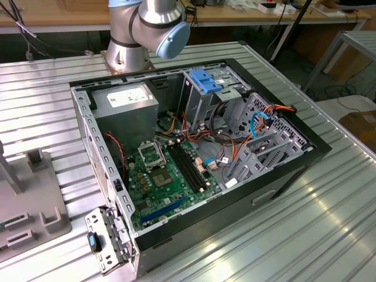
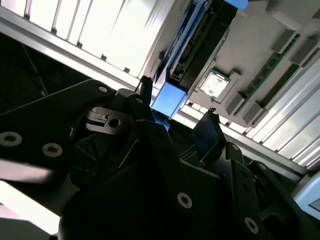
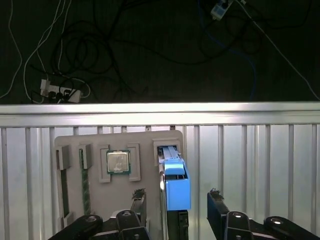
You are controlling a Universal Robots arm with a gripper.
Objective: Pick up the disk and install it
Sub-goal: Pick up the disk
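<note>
The disk [image 3: 175, 182] stands on edge in a slot of a grey holder tray [image 3: 145, 140], its blue plastic rail facing the camera. In the second wrist view the disk [image 2: 197, 45] appears as a dark slab with a blue rail end [image 2: 167, 100]. My gripper [image 3: 175, 197] is open and straddles the disk, one black fingertip [image 3: 140, 197] on each side. A gap shows between the other fingertip [image 3: 215, 197] and the rail. In the second wrist view the gripper [image 2: 177, 105] sits just short of the disk's blue end.
The tray also holds a processor chip [image 3: 118, 162] and two memory sticks [image 3: 86, 180]. Beyond the slatted metal table's edge [image 3: 160, 110], cables lie on a dark floor. In the exterior view an open computer case [image 1: 194, 153] holds a green board [image 1: 167, 182], a power supply [image 1: 126, 100] and a drive cage with blue clips [image 1: 208, 79].
</note>
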